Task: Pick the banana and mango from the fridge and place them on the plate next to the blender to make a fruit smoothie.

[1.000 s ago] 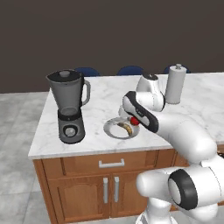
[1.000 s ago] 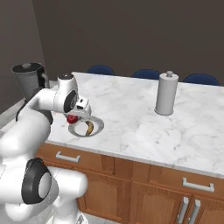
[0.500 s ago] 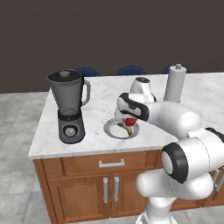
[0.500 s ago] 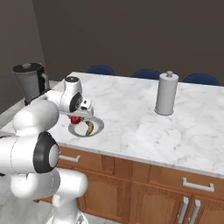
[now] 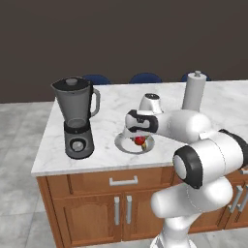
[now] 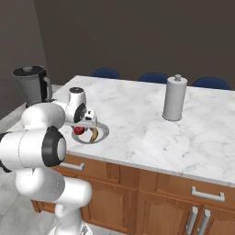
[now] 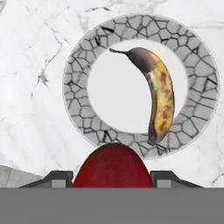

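Gripper (image 7: 112, 177) pinches mango (image 7: 113, 166), poised over plate (image 7: 78, 105) near rim, seemingly just above; banana (image 7: 159, 94) lies lengthwise on plate's far right side.

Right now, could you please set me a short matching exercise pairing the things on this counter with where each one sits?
Things:
1. banana
2. mango
3. blender
4. paper-towel roll

Places:
A. held between the jaws, above the plate
B. standing on the marble beside the plate
C. lying on the plate
D. standing apart, far along the counter from the plate

Pairs: 1-C, 2-A, 3-B, 4-D
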